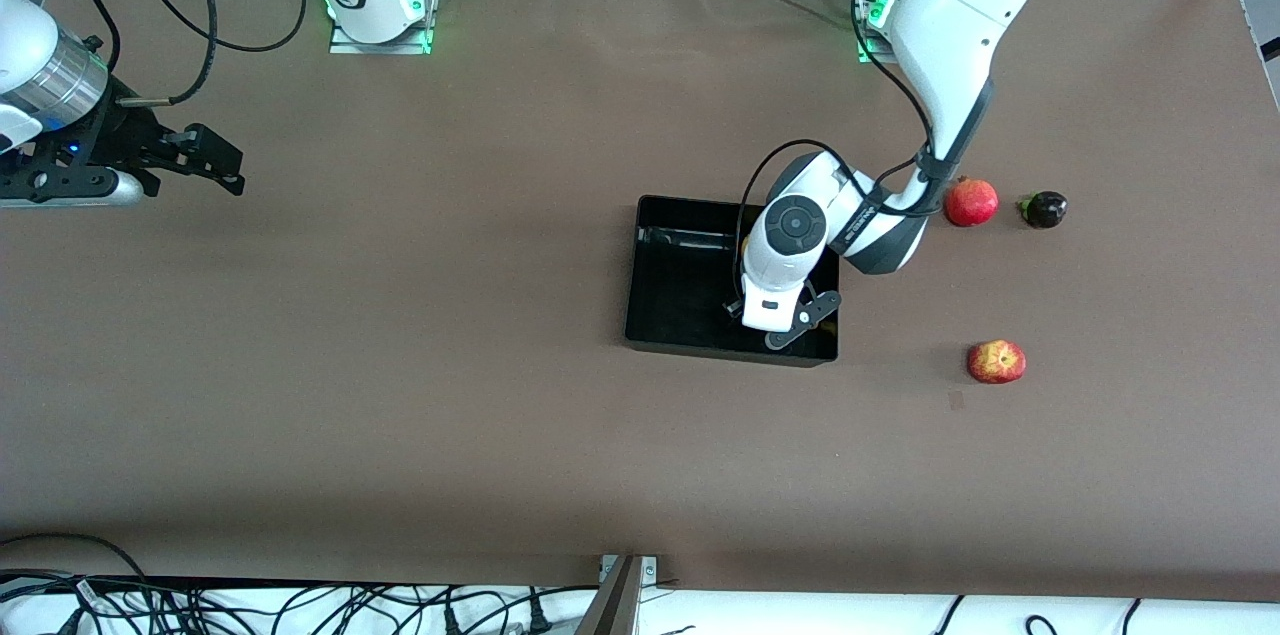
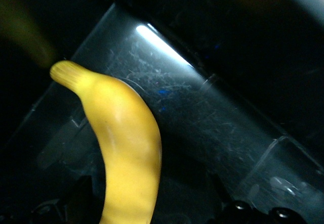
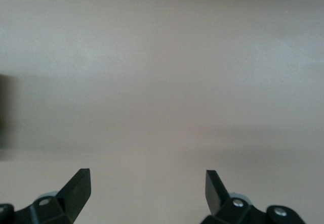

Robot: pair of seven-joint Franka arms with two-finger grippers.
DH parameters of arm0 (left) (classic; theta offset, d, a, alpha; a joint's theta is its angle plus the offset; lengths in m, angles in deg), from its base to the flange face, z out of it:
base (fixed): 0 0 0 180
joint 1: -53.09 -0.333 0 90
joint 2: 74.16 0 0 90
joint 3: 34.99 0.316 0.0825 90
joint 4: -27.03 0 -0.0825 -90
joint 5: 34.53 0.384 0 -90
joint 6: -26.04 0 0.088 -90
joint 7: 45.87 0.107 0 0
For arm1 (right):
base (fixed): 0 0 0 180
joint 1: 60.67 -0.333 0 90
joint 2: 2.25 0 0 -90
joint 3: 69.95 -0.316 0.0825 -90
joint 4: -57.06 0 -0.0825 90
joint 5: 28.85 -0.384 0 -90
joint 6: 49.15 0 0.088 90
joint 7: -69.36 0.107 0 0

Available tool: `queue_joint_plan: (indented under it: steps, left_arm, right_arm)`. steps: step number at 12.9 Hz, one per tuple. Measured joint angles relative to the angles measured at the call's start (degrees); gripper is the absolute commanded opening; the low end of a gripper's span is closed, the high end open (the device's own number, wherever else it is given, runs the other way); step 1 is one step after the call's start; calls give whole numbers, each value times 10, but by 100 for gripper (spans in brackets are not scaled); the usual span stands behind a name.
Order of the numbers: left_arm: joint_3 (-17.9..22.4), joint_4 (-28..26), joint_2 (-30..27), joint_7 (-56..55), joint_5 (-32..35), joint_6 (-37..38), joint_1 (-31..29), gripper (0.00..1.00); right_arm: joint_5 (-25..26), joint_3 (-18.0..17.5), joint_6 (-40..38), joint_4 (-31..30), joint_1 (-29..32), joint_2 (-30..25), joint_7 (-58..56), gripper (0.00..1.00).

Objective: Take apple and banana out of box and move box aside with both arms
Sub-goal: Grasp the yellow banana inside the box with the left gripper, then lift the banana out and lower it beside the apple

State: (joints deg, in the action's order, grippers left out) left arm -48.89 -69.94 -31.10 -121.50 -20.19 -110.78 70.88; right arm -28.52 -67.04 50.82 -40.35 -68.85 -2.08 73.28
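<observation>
Left tool (image 1: 800,320) sits spread down in the box (image 1: 680,315), the banana (image 2: 126,148) lengthwise right between its fingers; right tool (image 1: 215,165) waits spread.

Brown bench (image 1: 420,365) with a matte top, and only a few things sitting directly on it. The black box (image 1: 680,305) is roughly mid-bench, a bit toward the left arm's end. The apple (image 1: 996,361) sits on the bare surface, well apart from the box, further toward that same end. Farther from the front camera than the apple there's a plain red round fruit (image 1: 971,202) and, just beside it, a small dark fruit (image 1: 1044,209) — both also straight on the bench.
</observation>
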Motion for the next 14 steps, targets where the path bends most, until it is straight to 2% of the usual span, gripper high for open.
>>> queue_joint_plan:
  steps: [1,3,8,11,14]
  left_arm:
    - [0,0,8,-12,12,-11,2,83]
    - [0,2,9,-23,17,-13,3,0]
    - [-3,6,4,-22,19,9,4,0]
    - [-31,26,-41,19,-2,124,-17,0]
    - [-42,53,-128,160,-83,270,-78,0]
  right_arm:
    - [0,0,0,0,0,0,0,100]
    - [0,0,0,0,0,0,0,100]
    - [0,0,0,0,0,0,0,100]
    - [0,0,0,0,0,0,0,100]
    - [0,0,0,0,0,0,0,100]
